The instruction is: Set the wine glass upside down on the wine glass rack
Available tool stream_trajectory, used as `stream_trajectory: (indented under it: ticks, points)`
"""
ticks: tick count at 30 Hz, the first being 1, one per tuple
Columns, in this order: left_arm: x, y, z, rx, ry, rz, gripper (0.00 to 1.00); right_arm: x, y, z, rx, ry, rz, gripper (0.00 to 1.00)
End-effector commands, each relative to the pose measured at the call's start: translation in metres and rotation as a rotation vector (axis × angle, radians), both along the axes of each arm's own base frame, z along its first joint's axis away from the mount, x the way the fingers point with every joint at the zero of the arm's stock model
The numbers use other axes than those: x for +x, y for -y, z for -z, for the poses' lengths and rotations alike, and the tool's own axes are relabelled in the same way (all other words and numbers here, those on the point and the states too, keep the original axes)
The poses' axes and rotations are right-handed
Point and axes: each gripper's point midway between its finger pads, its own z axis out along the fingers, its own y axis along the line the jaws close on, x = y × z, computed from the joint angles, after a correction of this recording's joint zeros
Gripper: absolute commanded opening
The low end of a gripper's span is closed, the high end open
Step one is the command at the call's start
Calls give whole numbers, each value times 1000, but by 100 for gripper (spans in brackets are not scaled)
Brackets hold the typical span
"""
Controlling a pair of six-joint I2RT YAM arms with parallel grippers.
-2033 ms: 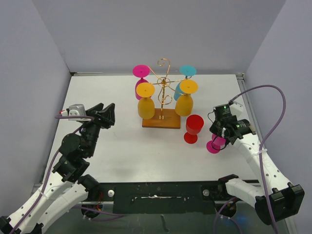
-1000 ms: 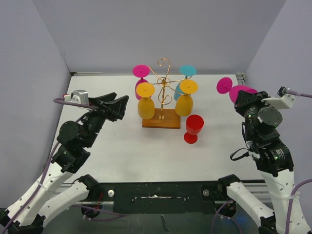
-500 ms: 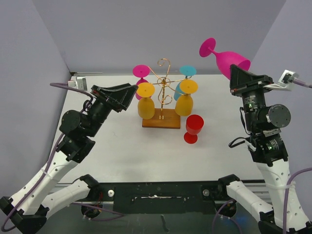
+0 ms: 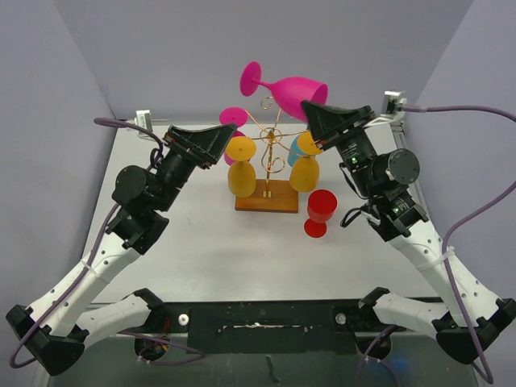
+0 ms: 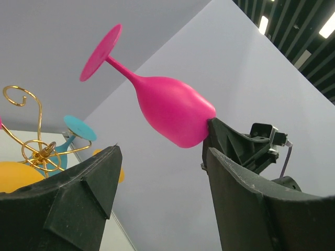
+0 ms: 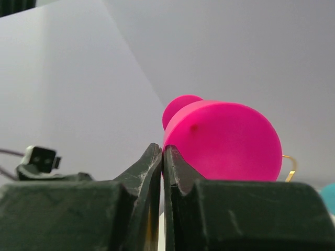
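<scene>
The magenta wine glass (image 4: 290, 87) hangs in the air above the wine glass rack (image 4: 272, 147), tilted almost on its side with the foot up and to the left. The right pincer (image 4: 309, 108) is clamped on the rim of its bowl. The left pincer (image 4: 219, 139), fingers apart and holding nothing, hovers just left of the rack. Yellow glasses (image 4: 241, 169) and a teal glass (image 4: 300, 147) hang from the rack. A red glass (image 4: 321, 211) stands upright on the counter (image 4: 201, 242).

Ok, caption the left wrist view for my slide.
Framed by the open left hand, the right hand pinches a pink wine glass by its rim, near the gold rack.
</scene>
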Motion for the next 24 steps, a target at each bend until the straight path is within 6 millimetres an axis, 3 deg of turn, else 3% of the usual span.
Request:
stream_trajectory:
  ticks: [1,7,11,24]
  points:
    - [-5,-8,-32,-113,36,9,65,-30,-12,-52,74,183,-40,0]
    - [4,-18,-23,-230,-29,-15,65,-41,-45,-41,69,187,-134,0]
    - [0,-18,-30,-258,6,9,65,-48,-56,-36,69,184,-170,0]
    - [29,-31,-14,-375,-64,-31,65,-63,-79,-20,69,155,-282,0]
